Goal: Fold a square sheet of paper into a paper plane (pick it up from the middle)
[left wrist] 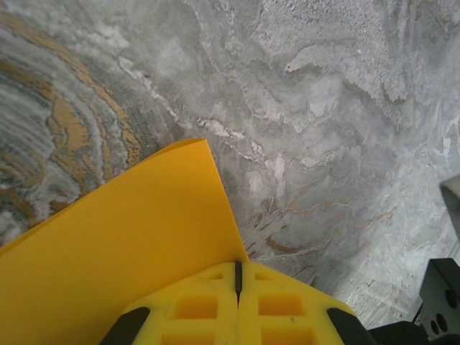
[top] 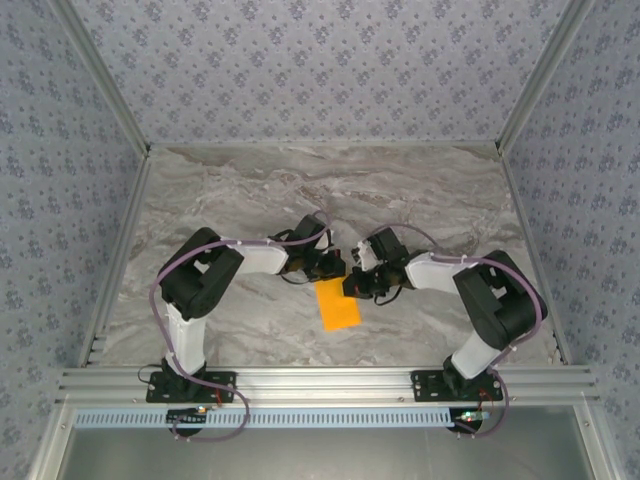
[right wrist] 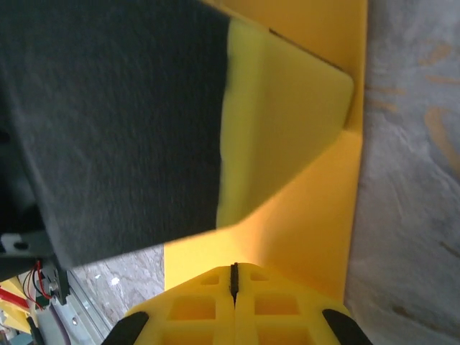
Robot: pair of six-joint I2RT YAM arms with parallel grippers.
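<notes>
One orange sheet [top: 337, 306], lengthwise near-far

Top cam overhead behind bases [top: 190, 385]; wrist cams close-up, all share orange paper [top: 337, 305].

Bright, even light; paper [right wrist: 316, 215] blurry nr lens.

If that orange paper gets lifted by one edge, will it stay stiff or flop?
Probably floppy: the orange paper bows in a curve near the left fingers. Likely very light, being so thin. It may slide easily on the smooth table.
</notes>
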